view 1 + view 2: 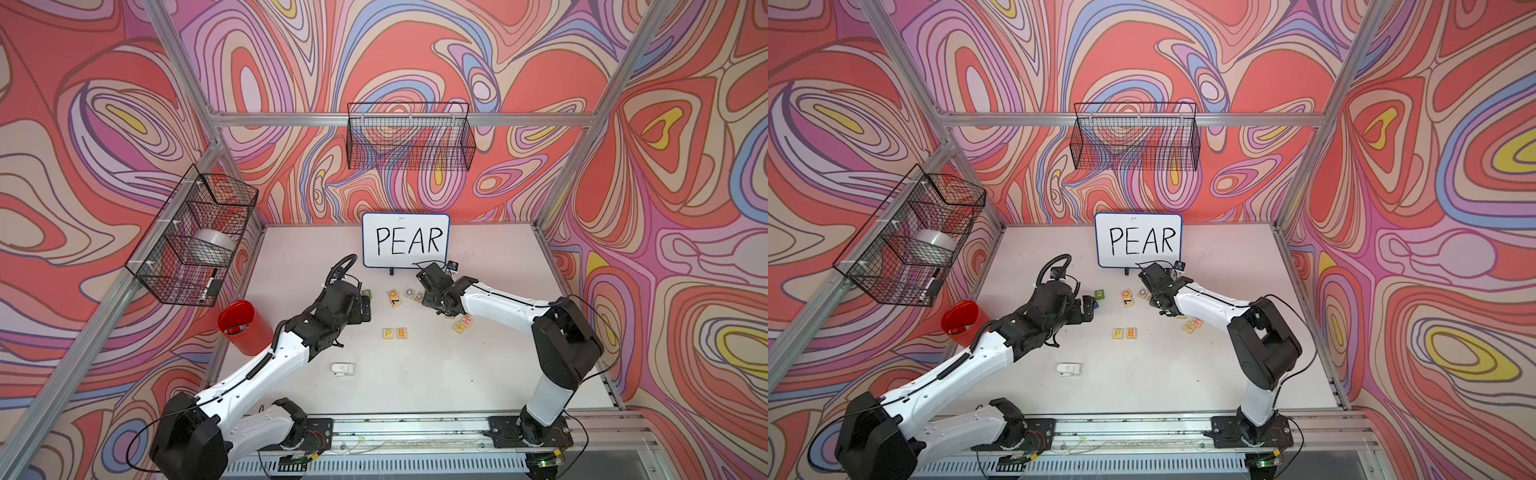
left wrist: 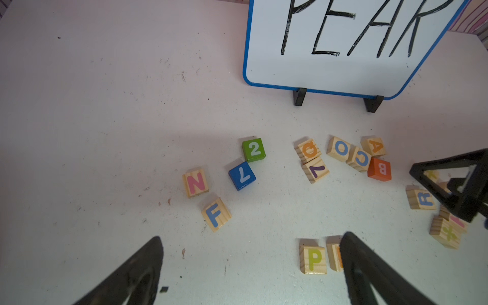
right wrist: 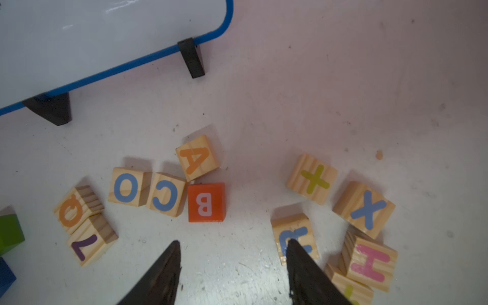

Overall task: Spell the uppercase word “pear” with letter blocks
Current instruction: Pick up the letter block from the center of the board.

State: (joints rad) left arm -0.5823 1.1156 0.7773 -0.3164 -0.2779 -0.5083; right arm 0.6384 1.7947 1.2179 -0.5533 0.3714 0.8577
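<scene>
- The P block (image 1: 388,333) and E block (image 1: 401,333) sit side by side on the counter (image 1: 415,382); fetching the A block (image 3: 196,158) looks like the step in hand.
- The right end effector (image 3: 232,243) is half-open and empty; the left end effector (image 2: 252,236) is wide and empty.
- The A block lies ahead of the right jaws, past an orange B block (image 3: 206,202) and just beside a C block (image 3: 165,195); the R block (image 3: 295,229) sits at one fingertip.
- Next move: reach past the orange B block and square up to the turned A block.

Left arm (image 1: 291,347) and right arm (image 1: 498,303): white screw-dotted shells, black joint housings, ribbed black cable (image 1: 257,369), black wedge-shaped end effector fingers (image 3: 311,277).
</scene>
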